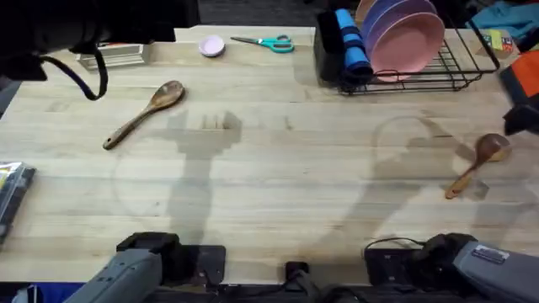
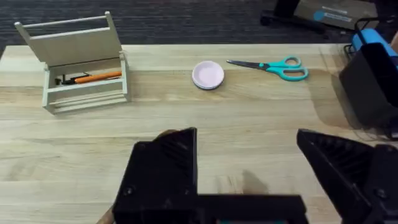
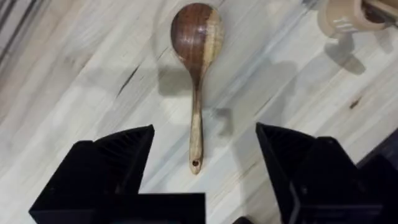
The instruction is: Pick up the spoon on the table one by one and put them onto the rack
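One brown wooden spoon (image 1: 147,114) lies on the left part of the table, bowl toward the far side. A second spoon (image 1: 477,162) lies near the right edge, and the right wrist view shows it (image 3: 197,81) flat on the wood. My right gripper (image 3: 205,162) hovers open over its handle end, one finger on each side, not touching it. My left gripper (image 2: 249,162) is open and holds nothing, raised over the table's far left. The black wire rack (image 1: 459,77) stands at the far right with its black caddy (image 1: 330,52) at the left end.
Pink plates (image 1: 404,34) stand in the rack, and a blue item (image 1: 352,42) sits at the caddy. Teal-handled scissors (image 1: 265,42), a small pink dish (image 1: 211,46) and a beige open-fronted box (image 2: 81,62) line the far edge. A packet (image 1: 13,194) lies at the left edge.
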